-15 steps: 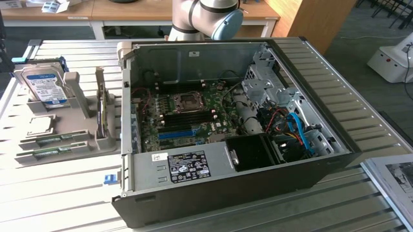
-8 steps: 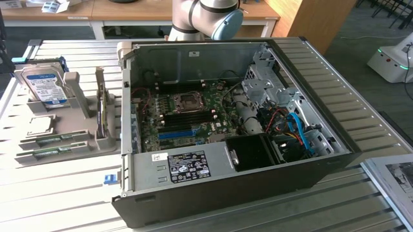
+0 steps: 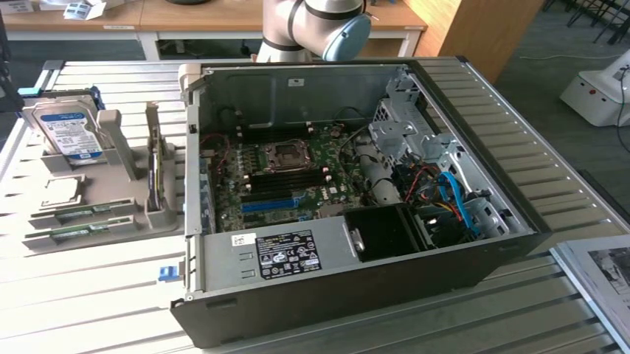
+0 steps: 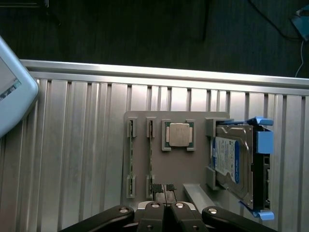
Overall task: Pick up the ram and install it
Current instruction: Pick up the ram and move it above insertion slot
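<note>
ram (image 4: 150, 159) slotted in tray (image 4: 181, 169), below and just ahead of my fingertips, untouched | step, my read: approach for pick, nothing installed yet | pincer (image 4: 164, 189) clenched, empty; grab needs jaws opened, lined along stick | count: 2 ram incl. second stick (image 3: 67, 234), 1 CPU (image 4: 178, 134), 1 hard drive (image 4: 231, 162)

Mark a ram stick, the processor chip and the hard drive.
ram stick (image 4: 150, 154): wrist view, middle of its green edge.
processor chip (image 4: 178, 134): wrist view, centre of its metal lid.
hard drive (image 4: 227, 159): wrist view, its printed label.
</note>
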You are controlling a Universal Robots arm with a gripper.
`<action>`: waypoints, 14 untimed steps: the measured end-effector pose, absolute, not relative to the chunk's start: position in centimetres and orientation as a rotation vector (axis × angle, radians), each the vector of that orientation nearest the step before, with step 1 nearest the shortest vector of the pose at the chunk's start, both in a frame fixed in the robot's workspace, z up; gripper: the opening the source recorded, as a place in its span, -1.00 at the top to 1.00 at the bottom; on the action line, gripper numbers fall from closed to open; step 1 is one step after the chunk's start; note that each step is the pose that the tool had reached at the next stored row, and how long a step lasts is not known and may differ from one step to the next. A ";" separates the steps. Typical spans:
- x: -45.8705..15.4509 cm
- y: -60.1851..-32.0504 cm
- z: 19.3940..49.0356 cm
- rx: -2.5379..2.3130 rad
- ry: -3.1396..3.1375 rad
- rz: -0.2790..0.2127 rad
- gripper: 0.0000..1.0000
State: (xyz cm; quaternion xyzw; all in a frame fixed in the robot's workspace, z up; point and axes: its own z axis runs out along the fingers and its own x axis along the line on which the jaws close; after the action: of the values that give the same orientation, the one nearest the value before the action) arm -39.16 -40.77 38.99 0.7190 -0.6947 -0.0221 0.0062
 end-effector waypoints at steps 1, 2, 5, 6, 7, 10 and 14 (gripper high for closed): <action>-39.2 -40.8 39.0 2.250 -2.174 -0.068 0.80; -39.2 -40.8 39.0 2.251 -2.175 -0.067 0.80; -39.2 -40.8 39.0 2.253 -2.176 -0.063 0.80; -39.2 -40.8 39.0 2.253 -2.176 -0.063 0.80; -39.2 -40.8 39.0 2.253 -2.176 -0.063 0.80; -39.2 -40.8 39.0 2.253 -2.176 -0.063 0.80; -39.2 -40.8 38.7 2.253 -2.177 -0.063 0.80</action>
State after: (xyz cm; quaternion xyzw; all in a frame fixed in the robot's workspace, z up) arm -39.16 -40.78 38.75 0.7190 -0.6947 -0.0200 0.0042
